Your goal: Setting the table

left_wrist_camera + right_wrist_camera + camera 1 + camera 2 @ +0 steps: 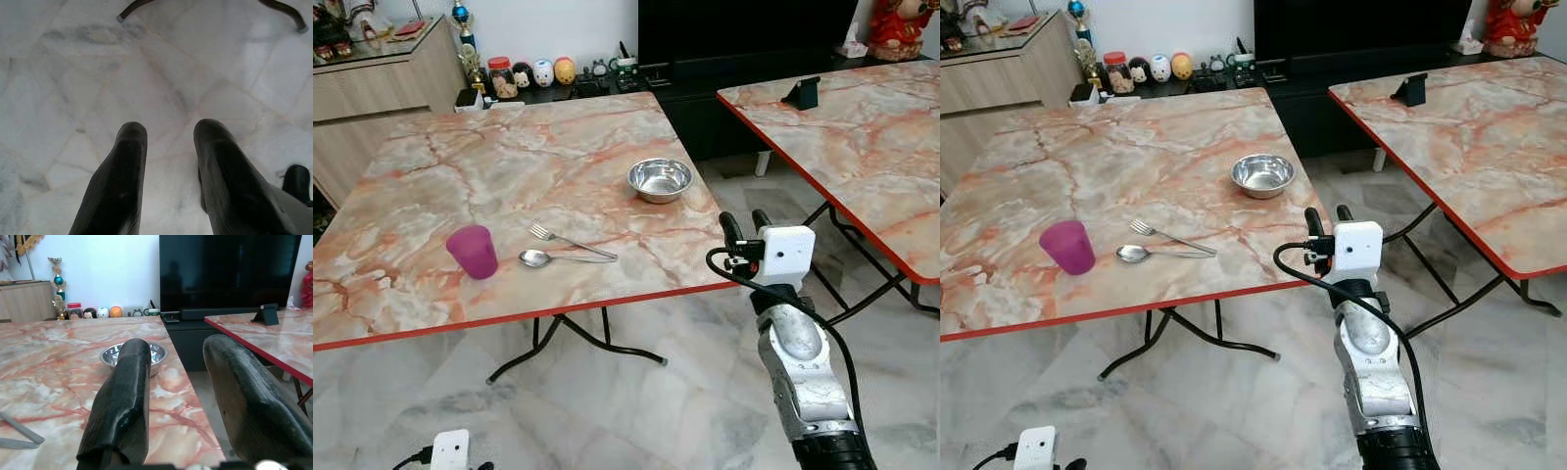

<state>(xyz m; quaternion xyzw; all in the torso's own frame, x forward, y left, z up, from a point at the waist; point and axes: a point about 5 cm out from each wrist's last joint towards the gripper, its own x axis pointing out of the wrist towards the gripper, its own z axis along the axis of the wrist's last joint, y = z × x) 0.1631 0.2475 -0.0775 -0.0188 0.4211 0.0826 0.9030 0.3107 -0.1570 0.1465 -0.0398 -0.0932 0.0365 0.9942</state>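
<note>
1. Judging from how things lie, the setting looks barely begun: the items sit loosely on the table [440, 166], not arranged as a place.
2. The bowl [660, 179] stands right of centre in the left eye frame, well apart from the cutlery.
3. The fork [570, 240] and spoon [563, 258] lie near mid-frame, their handles meeting at the right; the cup [473, 251] stands upright just left of them, near the red front edge.
4. The right gripper [747, 221] is raised at the table's near right corner, fingers apart and empty, aimed toward the bowl.
5. The left gripper [166, 142] hangs low at the lower left of the frame, open over the floor [73, 73], holding nothing.
6. Left to do, in my view: bring the bowl to the cutlery and straighten both.
</note>
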